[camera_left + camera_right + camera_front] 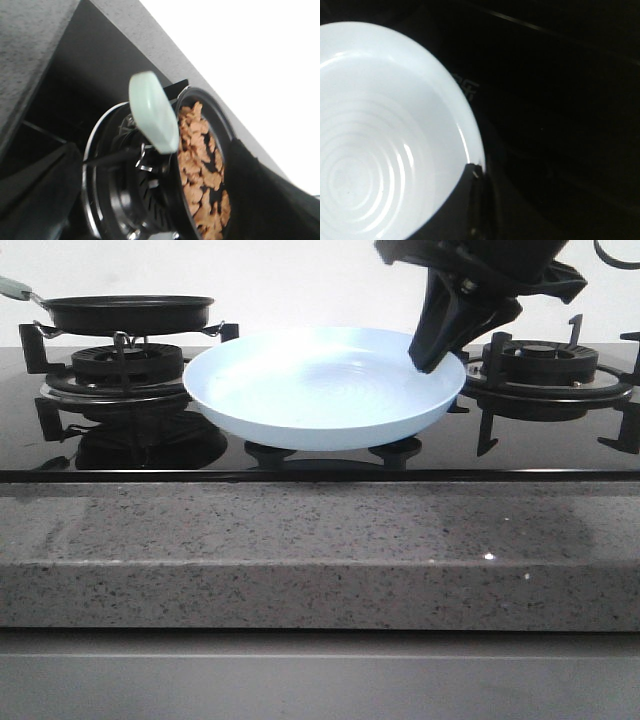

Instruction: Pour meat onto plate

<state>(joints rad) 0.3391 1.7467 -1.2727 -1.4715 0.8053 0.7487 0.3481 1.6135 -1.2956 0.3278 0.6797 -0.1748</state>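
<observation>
Left wrist view: I see my left gripper (165, 210), jaws spread and empty, facing the pan's pale green handle (152, 117), whose long axis runs toward it beside the meat (202, 170), while the right gripper (432, 358) clamps the plate (300, 400) rim.

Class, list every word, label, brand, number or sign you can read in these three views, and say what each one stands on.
No text can be read in any view.
One faint pale marking shows on the black glass cooktop beside the rim of the plate in the right wrist view; it is too blurred to read.
The plate, the frying pan and its pale green handle show no lettering.
</observation>
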